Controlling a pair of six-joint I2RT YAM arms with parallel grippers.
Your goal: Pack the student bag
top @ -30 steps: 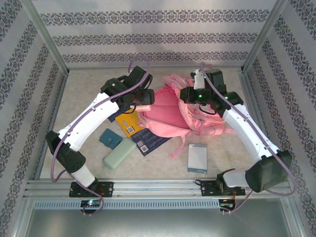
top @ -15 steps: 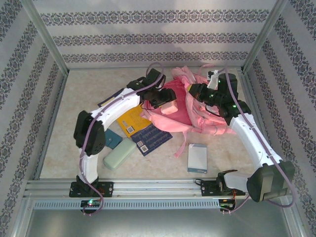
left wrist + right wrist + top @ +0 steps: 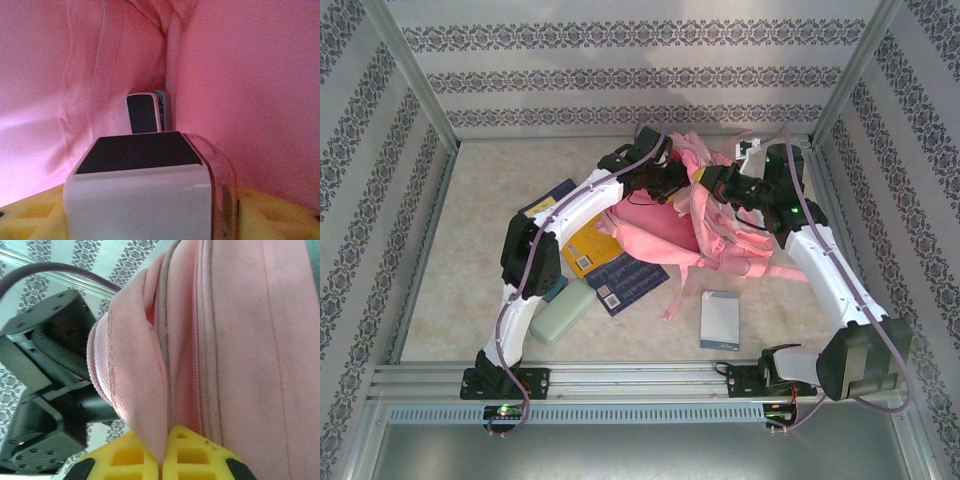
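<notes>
The student bag [image 3: 655,238] is a large pink backpack lying at the back middle of the table with its mouth held open. My left gripper [image 3: 671,187] has gone into that mouth. In the left wrist view pink lining [image 3: 260,75] surrounds it, and the left gripper [image 3: 150,217] is shut on a pale white box with a black top [image 3: 137,200]. Deeper inside stands a similar black-faced item [image 3: 144,113]. My right gripper [image 3: 706,180] is shut on the bag's rim. The right wrist view has pink fabric [image 3: 145,390] pinched between the yellow fingers of the right gripper [image 3: 162,460].
Left of the bag lie a yellow book [image 3: 585,245] and a dark blue book [image 3: 628,280]. A pale green case [image 3: 560,312] and a teal pouch [image 3: 556,290] sit near the left arm. A grey-blue notebook [image 3: 719,320] lies at the front right. Metal frame posts ring the table.
My left arm has swung right and forward, carrying the pale box from beside the bag into its mouth. The right gripper has kept its hold on the rim and shifted slightly back.
</notes>
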